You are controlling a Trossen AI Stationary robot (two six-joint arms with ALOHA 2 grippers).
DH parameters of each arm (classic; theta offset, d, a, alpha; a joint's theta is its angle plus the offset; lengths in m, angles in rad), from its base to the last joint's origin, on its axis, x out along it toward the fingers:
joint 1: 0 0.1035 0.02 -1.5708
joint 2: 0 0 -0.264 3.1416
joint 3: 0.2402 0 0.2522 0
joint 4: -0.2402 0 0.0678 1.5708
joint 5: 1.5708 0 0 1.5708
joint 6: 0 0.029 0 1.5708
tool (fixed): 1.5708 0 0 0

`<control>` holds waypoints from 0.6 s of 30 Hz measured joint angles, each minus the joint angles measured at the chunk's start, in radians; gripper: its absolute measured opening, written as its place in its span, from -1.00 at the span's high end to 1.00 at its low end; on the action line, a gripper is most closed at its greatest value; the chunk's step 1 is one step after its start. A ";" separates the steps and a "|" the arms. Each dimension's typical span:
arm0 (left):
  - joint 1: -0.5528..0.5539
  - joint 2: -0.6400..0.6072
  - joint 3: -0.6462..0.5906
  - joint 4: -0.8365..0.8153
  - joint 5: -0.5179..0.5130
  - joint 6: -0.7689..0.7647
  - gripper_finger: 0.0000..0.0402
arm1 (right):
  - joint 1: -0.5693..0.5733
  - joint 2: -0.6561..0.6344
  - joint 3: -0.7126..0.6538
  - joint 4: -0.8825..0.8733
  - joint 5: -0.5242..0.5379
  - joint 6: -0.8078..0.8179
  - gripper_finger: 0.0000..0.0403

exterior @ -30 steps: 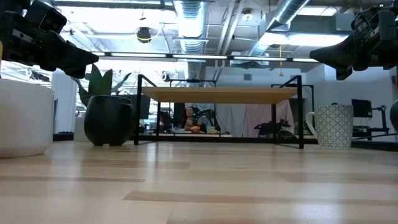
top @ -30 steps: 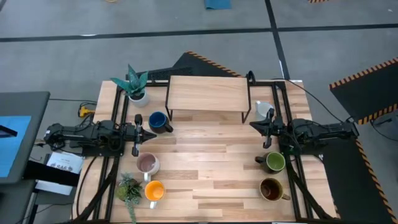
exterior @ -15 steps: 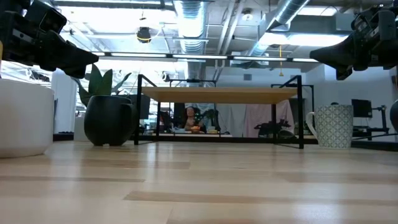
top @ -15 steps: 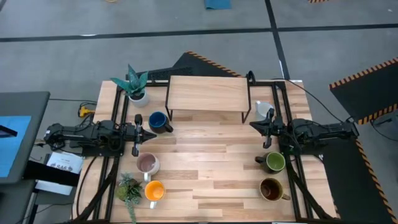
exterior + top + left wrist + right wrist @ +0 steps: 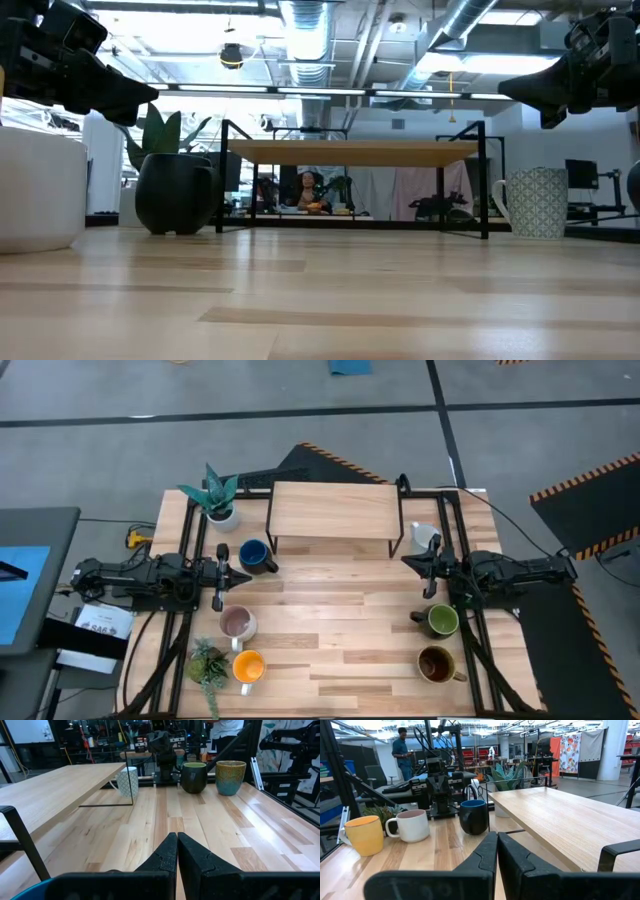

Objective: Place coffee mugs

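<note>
From above, the left tool (image 5: 222, 575) and right tool (image 5: 428, 566) hover over the wooden table (image 5: 330, 630), the dark blue round ceramic mug (image 5: 254, 555) near the left one, the green mug (image 5: 441, 621) near the right. From the left wrist, its fingers (image 5: 165, 857) press together, gripping nothing. From the right wrist, that tool's fingers (image 5: 510, 855) are likewise together, facing the pale pink mug (image 5: 411, 825) and orange mug (image 5: 364, 835).

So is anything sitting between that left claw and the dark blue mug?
Nothing visible. From above, the left gripper hangs just beside the dark blue mug, fingers closed and empty, with only bare table between them. The pale pink mug sits on its other side, out of the path.
</note>
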 joint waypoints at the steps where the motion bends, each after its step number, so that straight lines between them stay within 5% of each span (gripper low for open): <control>1: 0.000 0.000 0.000 0.000 0.000 0.000 1.00 | 0.000 0.000 0.000 0.000 0.000 0.000 0.79; 15: 0.000 0.000 0.000 0.000 0.000 0.000 1.00 | 0.000 0.000 0.000 0.009 0.000 0.001 0.79; 18: 0.000 0.000 0.000 0.000 0.000 0.000 1.00 | 0.000 0.000 0.000 0.130 0.000 0.107 0.79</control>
